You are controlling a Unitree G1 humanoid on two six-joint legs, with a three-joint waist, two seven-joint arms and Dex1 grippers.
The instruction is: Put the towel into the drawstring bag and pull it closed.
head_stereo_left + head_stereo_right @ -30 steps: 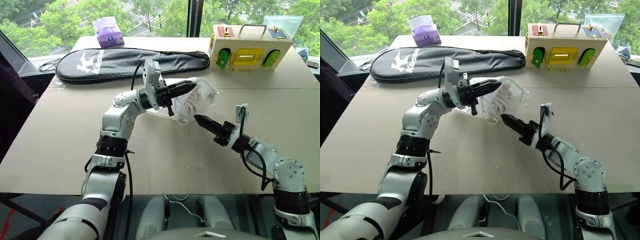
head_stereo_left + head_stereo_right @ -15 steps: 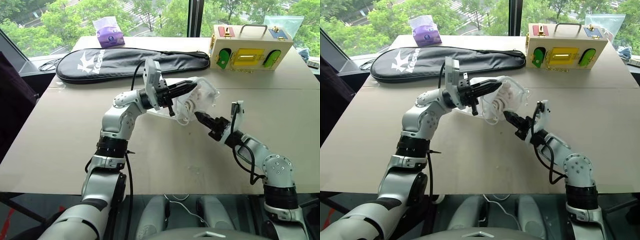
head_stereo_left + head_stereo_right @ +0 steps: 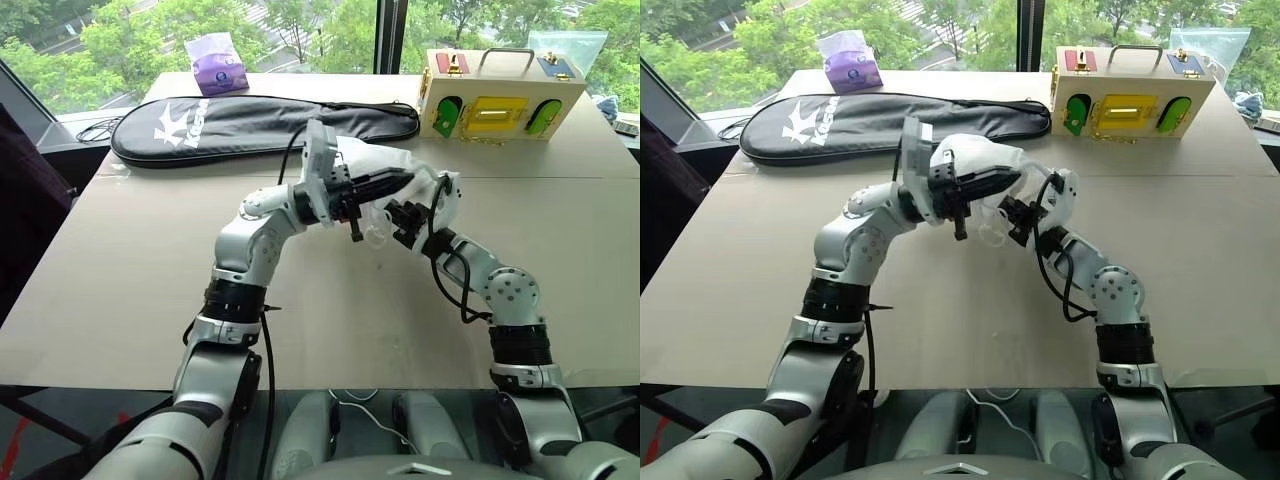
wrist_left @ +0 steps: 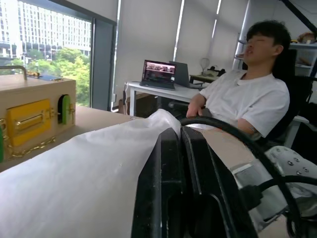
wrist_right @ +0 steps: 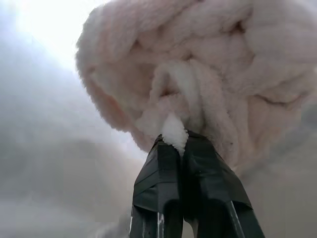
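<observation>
The drawstring bag [image 3: 372, 160], thin white fabric, hangs above the table's middle from my left gripper [image 3: 403, 181], which is shut on its edge. The left wrist view shows that fabric [image 4: 74, 178] draped beside the closed fingers [image 4: 168, 168]. My right gripper [image 3: 397, 212] pushes in just under the left one, at the bag's mouth. In the right wrist view it is shut on a tuft of the cream, bumpy towel [image 5: 208, 74], with hazy pale fabric all around it.
A long black racket case [image 3: 250, 125] lies across the table's far side, a purple tissue pack [image 3: 218, 65] behind it. A wooden latch box [image 3: 500, 95] stands at the far right. A seated person [image 4: 247, 99] is beyond the table.
My right arm has swung in from the table's right side and reached the bag's mouth. My left gripper has shifted a little to the right with the bag.
</observation>
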